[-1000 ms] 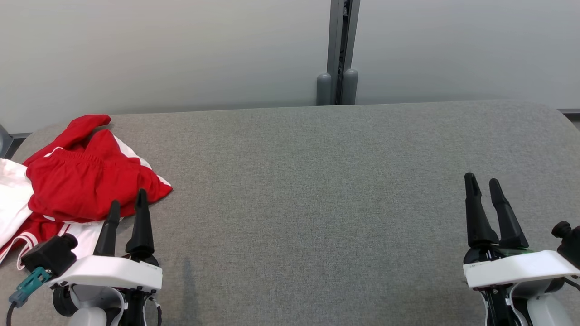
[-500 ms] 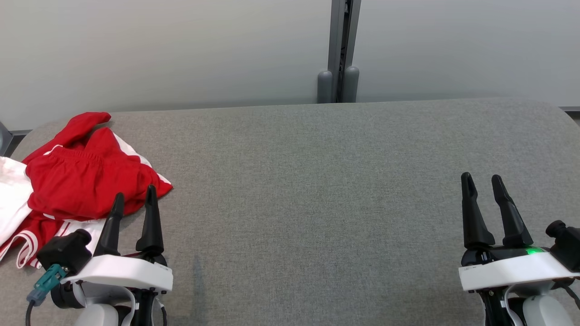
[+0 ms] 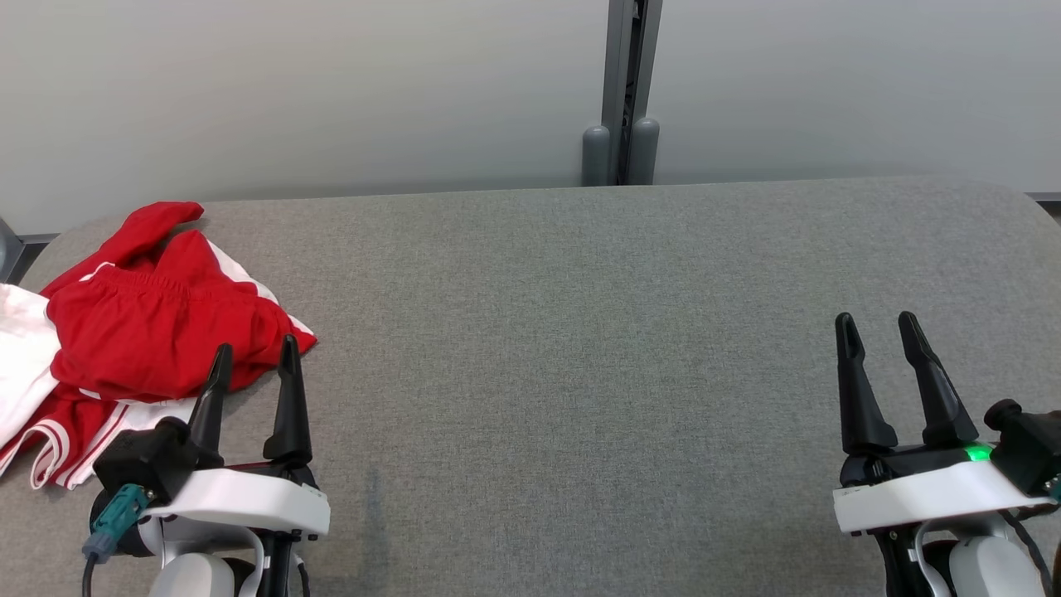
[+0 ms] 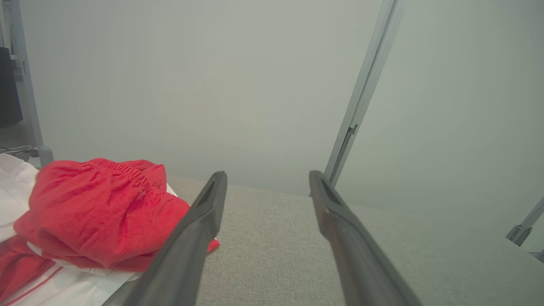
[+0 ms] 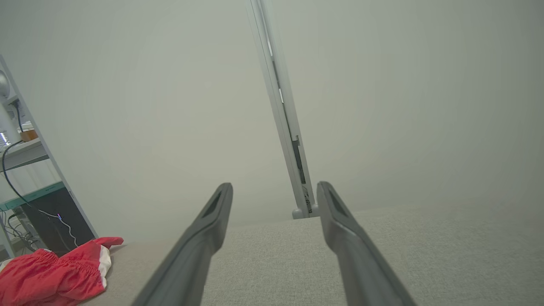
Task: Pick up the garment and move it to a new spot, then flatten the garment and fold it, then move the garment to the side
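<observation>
The garment (image 3: 149, 332) is a crumpled red piece with white stripes, lying in a heap at the far left of the grey padded table (image 3: 580, 332); it also shows as the garment (image 4: 93, 216) in the left wrist view and the garment (image 5: 55, 276) low in the right wrist view. My left gripper (image 3: 255, 356) stands open just in front of the heap's near right edge, its fingertips over the cloth's rim, holding nothing. At the lower right my right gripper (image 3: 875, 325) is open and empty, far from the cloth.
White cloth (image 3: 21, 356) lies under and beside the red heap at the table's left edge. A pale partition wall with a grey post (image 3: 622, 91) runs behind the table. Shelving with cables (image 5: 25, 178) stands off to the left.
The head camera has tilted slightly. My left gripper has shifted a little to the right and my right gripper slightly left; both stay open.
</observation>
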{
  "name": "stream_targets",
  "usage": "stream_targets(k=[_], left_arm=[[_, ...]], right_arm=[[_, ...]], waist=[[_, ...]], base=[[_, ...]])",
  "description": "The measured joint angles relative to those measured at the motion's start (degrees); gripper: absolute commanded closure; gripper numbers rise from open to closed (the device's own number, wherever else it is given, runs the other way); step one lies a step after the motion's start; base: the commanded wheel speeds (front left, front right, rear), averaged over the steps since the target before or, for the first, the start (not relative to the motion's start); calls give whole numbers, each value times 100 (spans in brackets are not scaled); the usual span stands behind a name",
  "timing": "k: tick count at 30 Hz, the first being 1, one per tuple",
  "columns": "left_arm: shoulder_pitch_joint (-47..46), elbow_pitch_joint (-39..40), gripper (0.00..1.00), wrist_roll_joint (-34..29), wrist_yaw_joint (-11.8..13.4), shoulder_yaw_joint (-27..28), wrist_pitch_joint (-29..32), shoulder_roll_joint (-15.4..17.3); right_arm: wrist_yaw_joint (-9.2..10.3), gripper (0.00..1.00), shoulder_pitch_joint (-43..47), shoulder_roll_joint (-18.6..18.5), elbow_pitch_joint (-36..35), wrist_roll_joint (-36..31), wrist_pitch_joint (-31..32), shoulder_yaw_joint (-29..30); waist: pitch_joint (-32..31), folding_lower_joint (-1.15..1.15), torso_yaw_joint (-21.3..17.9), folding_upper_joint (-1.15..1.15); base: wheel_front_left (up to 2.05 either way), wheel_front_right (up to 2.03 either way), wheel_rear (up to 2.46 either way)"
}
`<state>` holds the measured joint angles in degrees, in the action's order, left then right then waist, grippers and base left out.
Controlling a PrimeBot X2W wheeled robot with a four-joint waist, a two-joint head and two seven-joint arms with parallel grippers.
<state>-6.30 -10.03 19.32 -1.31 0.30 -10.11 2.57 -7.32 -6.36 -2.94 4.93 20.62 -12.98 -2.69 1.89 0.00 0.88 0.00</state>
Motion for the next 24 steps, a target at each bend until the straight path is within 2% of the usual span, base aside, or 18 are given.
stream_targets(k=[24], left_arm=[[-16,30,0,-953,41,-208,-364,13]], right_arm=[[-2,0,-44,4,8,-942,-138,85]], waist=[[53,0,28,0]], base=[[0,0,0]])
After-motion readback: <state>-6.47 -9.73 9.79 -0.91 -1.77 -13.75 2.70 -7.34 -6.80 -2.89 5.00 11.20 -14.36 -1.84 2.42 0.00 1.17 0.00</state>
